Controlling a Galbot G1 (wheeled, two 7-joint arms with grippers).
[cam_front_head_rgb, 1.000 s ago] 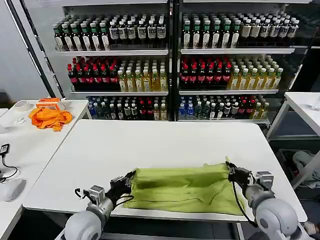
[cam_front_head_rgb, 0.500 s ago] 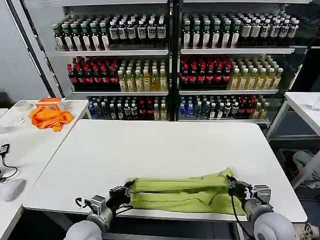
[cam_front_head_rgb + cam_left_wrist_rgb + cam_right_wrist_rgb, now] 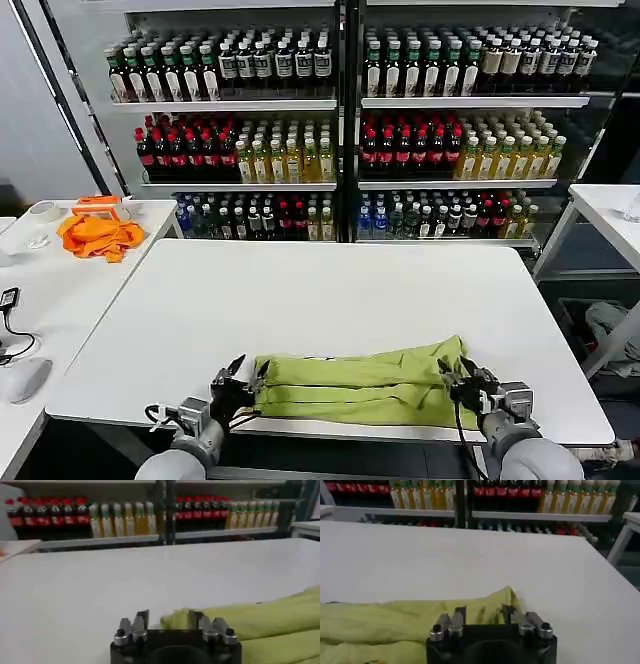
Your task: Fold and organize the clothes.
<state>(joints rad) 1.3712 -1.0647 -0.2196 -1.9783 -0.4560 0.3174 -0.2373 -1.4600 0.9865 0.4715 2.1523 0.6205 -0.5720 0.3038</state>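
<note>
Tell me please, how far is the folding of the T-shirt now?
Done: the lime T-shirt lies as a long folded band at the near edge of the white table. In hand: the left end effector and right end effector sit open at the band's two ends, not gripping it. Left: probably folding the band across its length into a compact pile.
</note>
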